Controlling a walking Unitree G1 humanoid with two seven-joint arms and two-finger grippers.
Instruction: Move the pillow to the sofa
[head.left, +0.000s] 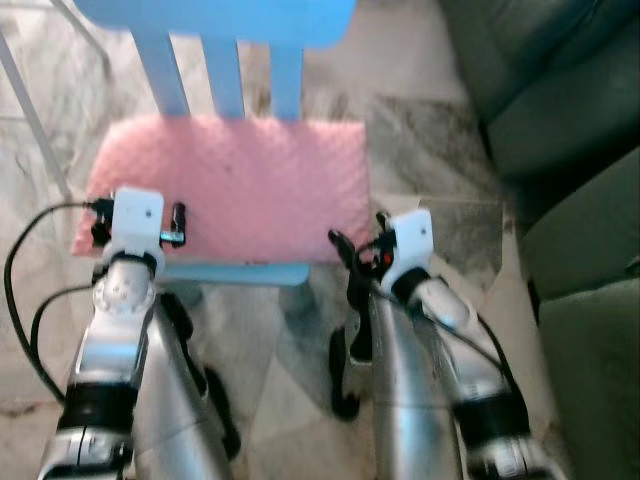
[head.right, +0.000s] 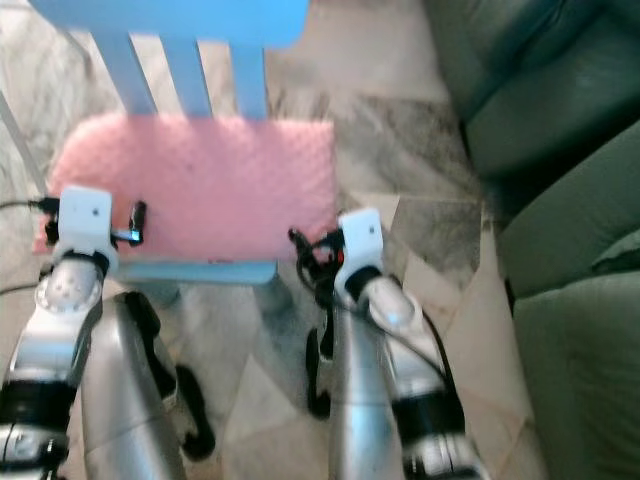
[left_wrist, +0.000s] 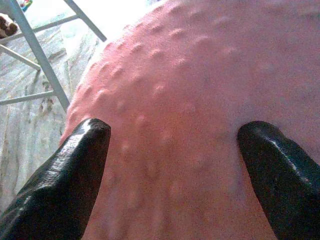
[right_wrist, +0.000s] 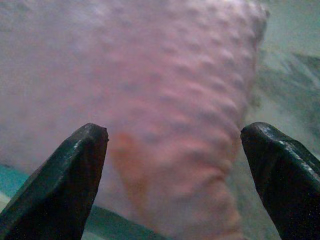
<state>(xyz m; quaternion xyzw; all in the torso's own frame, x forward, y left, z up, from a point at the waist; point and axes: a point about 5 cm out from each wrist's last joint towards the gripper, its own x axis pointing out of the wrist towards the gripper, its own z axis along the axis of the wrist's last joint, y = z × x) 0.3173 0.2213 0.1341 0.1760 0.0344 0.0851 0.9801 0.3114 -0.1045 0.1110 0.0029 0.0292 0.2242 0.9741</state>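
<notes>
A pink bumpy pillow (head.left: 235, 185) lies flat on the seat of a light blue chair (head.left: 225, 40). My left gripper (left_wrist: 172, 150) is open at the pillow's near left corner, its two black fingers spread wide over the pink fabric. My right gripper (right_wrist: 175, 155) is open too, at the pillow's near right corner, one finger over the pillow and the other out past its edge. Neither one grips the pillow. The dark green sofa (head.left: 580, 200) stands to the right.
The chair's blue slatted back (head.left: 215, 75) rises behind the pillow. A white metal frame (left_wrist: 42, 65) stands on the marble floor (head.left: 430, 160) to the left. Bare floor lies between chair and sofa.
</notes>
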